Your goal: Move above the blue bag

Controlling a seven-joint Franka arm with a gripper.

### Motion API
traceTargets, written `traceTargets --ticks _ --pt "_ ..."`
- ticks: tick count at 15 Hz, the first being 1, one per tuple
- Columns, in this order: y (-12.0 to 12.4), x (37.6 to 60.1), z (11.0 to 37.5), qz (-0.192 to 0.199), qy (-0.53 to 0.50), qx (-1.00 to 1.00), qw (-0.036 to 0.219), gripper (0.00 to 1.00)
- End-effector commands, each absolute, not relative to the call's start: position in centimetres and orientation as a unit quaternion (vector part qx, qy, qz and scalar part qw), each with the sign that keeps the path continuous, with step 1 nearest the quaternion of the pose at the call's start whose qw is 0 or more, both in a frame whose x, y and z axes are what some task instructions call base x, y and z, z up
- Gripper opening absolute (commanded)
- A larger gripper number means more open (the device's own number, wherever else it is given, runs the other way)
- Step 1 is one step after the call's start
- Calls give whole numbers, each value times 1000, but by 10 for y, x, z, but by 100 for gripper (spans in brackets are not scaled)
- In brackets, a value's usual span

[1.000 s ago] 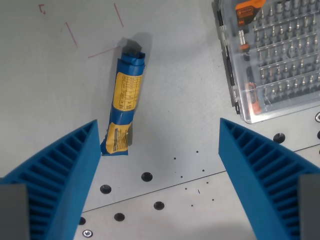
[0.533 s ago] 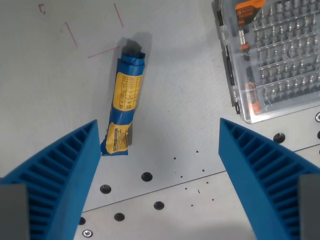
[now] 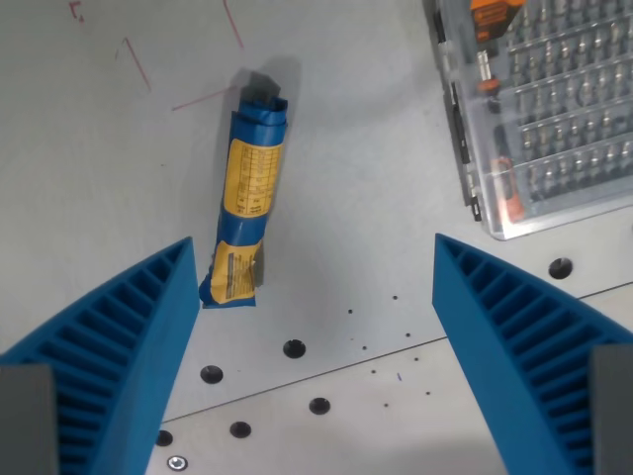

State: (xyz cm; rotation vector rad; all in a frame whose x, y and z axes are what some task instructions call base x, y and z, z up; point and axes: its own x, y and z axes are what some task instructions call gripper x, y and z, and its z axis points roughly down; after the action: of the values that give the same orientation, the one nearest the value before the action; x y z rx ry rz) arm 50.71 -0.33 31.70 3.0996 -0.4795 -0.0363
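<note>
The blue bag [image 3: 247,198] is rolled into a narrow tube with a yellow printed label, lying nearly upright in the picture on the grey table, left of centre. My gripper [image 3: 312,346] hangs above the table with its two blue ribbed fingers [image 3: 119,356] spread wide at the lower left and lower right. Nothing is between them. The bag's lower end sits just beside the tip of the finger at the wrist view's left, and most of the bag lies farther up the picture than the fingers.
A clear plastic case of screwdriver bits [image 3: 549,109] with orange parts fills the upper right. Several bolt holes [image 3: 294,348] dot the table near the bottom. Thin red pen marks [image 3: 203,97] cross the upper left.
The whole scene has shifted slightly: the bit case slid right and up, the holes moved a little right, so the camera has moved. The gripper's opening is unchanged.
</note>
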Motion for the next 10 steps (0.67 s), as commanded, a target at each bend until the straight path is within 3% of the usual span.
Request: traceTargets --ticks 1,10 --pt "3 502 305 25 -189 982 1 100" --pt "17 494 266 33 -227 973 -1 100"
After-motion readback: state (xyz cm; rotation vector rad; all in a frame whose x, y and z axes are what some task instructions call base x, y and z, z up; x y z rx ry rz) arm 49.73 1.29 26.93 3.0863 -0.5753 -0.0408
